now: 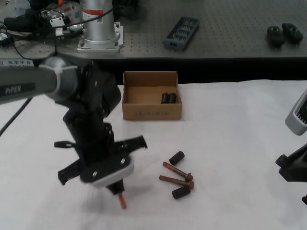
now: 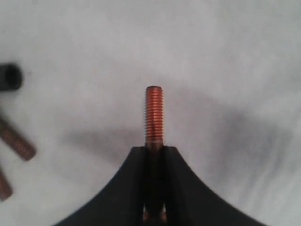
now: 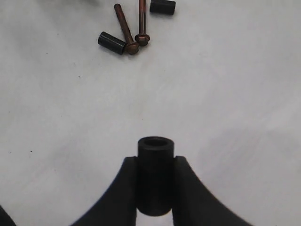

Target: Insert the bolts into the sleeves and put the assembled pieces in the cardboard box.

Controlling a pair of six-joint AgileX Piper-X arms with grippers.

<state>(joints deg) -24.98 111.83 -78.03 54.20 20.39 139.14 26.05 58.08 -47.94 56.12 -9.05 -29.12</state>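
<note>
My left gripper [image 2: 154, 150] is shut on a copper bolt [image 2: 154, 114], whose threaded end sticks out past the fingertips. In the high view this bolt [image 1: 122, 199] points down toward the white cloth at the front left. My right gripper [image 3: 155, 161] is shut on a black sleeve [image 3: 155, 176] with its bore facing outward, high over the cloth. Two loose bolts [image 1: 176, 170] [image 1: 175, 181] and two loose sleeves [image 1: 177, 157] [image 1: 181, 193] lie together mid-table. The cardboard box [image 1: 151, 114] stands behind them with dark assembled pieces [image 1: 169, 98] inside.
White cloth covers the bench. The right arm [image 1: 292, 167] sits at the right edge of the high view. Behind the cloth is a perforated metal table with a silver post [image 1: 98, 24], a dark tray [image 1: 181, 31] and cables.
</note>
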